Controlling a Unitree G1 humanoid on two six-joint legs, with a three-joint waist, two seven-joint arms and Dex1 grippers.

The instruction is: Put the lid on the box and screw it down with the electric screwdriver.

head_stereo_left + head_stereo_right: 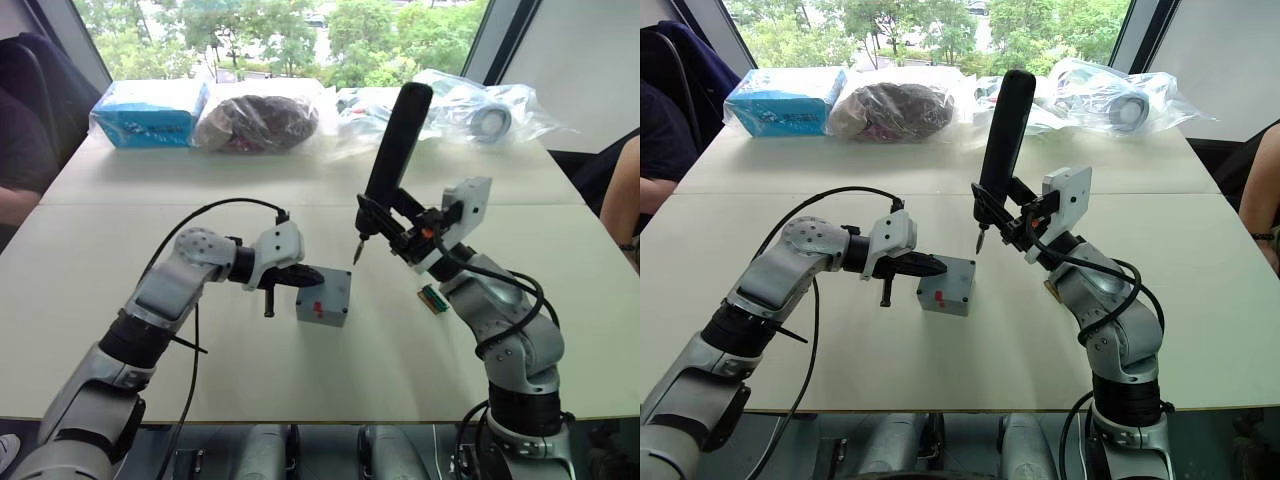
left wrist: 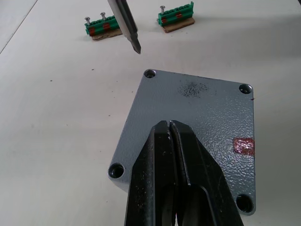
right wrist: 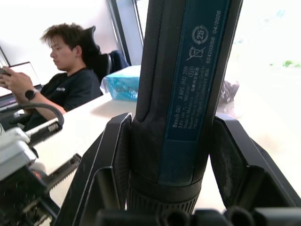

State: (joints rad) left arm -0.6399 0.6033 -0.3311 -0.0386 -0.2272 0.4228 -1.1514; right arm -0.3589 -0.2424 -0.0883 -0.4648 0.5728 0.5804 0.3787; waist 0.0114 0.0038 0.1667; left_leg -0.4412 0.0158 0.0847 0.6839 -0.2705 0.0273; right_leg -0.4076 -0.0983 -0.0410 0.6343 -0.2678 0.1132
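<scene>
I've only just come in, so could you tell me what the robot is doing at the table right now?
It is fastening a lid onto a small grey box. The lid already sits on the box, and the left end effector, fingers shut, presses on top of it. The right end effector grips the electric screwdriver upright, its bit hanging just above and beside the lid, not yet in a corner hole. Two green connector strips lie beyond.

Bright daylight from the windows [image 1: 300,30] behind — soft shadows, washed-out glare, right wrist background blurred.
</scene>
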